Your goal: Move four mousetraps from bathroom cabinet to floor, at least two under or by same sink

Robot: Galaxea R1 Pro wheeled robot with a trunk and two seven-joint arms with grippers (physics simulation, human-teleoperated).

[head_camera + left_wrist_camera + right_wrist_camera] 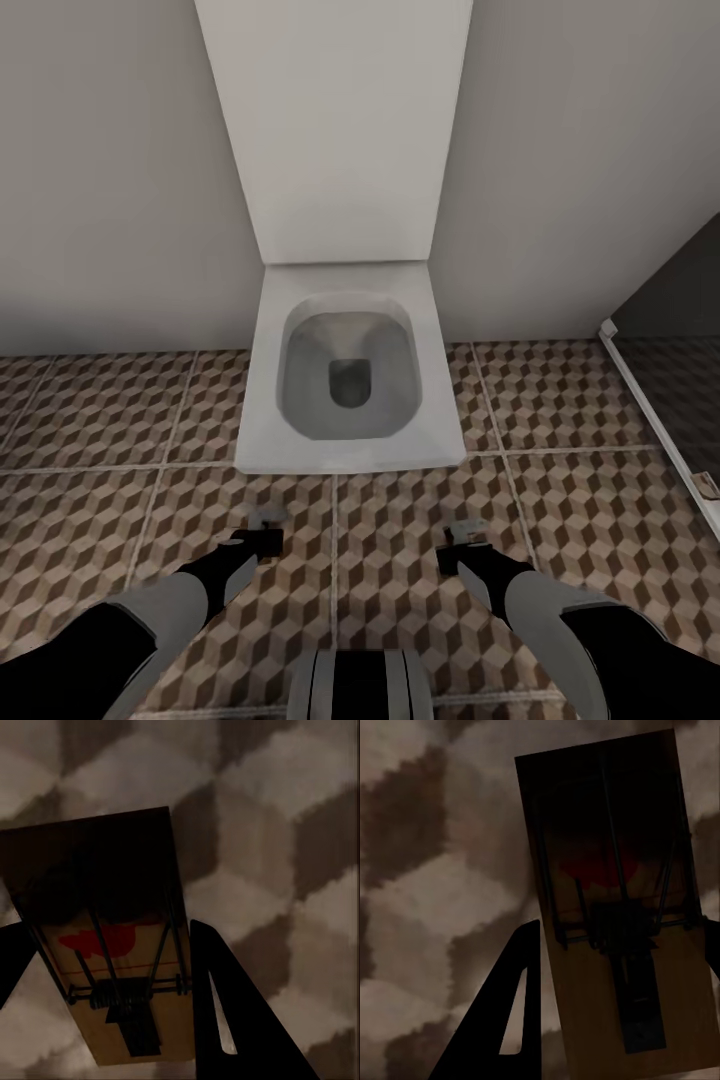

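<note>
Each wrist view has a mousetrap held between dark fingers: a tan board with black wire spring and a red mark. My left gripper [109, 934] is shut on one mousetrap [112, 945]. My right gripper [622, 937] is shut on another mousetrap [615, 915]. In the head view both grippers hang low over the bathroom floor [100, 420], the left gripper [265, 532] and the right gripper [463, 540] side by side in front of a toilet. The cube-pattern tiles lie close behind both traps. The cabinet and the sink are out of view.
A white toilet [350, 450] with a tall cistern stands straight ahead against the grey wall. At the right, a white rail [655, 420] borders a dark panel, with a small tan thing [705, 487] beside it. Open tiles lie left and right of the toilet.
</note>
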